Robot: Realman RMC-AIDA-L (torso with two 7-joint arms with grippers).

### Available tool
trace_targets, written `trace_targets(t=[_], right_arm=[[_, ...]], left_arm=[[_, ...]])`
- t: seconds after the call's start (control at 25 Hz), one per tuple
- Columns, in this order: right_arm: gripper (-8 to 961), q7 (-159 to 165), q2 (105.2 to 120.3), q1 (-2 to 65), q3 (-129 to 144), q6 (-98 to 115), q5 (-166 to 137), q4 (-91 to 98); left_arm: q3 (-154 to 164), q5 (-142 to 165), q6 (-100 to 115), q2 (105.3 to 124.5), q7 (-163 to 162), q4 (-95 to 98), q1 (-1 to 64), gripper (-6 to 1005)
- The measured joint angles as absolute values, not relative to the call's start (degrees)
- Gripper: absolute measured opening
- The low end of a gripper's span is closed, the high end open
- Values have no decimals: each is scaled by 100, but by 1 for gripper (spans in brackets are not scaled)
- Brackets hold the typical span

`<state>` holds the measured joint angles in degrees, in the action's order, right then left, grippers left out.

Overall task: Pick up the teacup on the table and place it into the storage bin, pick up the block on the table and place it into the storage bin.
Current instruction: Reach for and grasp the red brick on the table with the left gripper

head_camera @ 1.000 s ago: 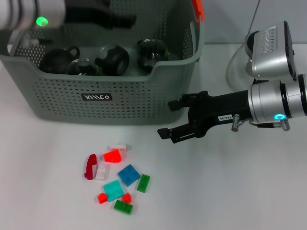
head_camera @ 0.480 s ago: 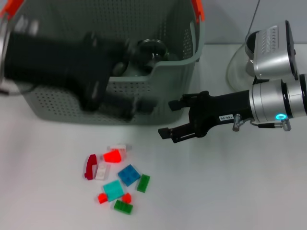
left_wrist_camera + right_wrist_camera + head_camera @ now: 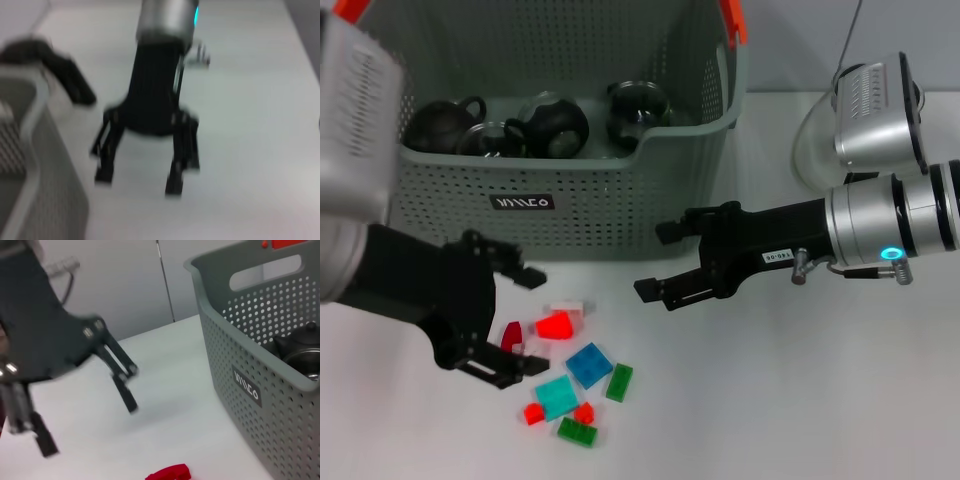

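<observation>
1. Left gripper has come down out of the storage bin to the table in front of it, jaws apart, empty, beside the block pile. Dark teaware sits in the bin, so the cup step looks done; block pick likely next.
2. Right gripper hovers just off the bin's front corner, jaws apart, empty.
3. Right wrist view alone shows the left gripper's fingers clear of the table; the head view alone shows the whole pile.
</observation>
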<state>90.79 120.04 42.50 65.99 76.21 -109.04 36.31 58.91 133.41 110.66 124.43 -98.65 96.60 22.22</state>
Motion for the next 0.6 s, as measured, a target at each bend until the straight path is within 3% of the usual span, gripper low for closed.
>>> trace_targets(t=[0.6], right_arm=[[945,9169,12001,4218,6592,7473,-10893,3491]], left_arm=[[7188,15445,9844,12433,-10549,8459,2807,847]])
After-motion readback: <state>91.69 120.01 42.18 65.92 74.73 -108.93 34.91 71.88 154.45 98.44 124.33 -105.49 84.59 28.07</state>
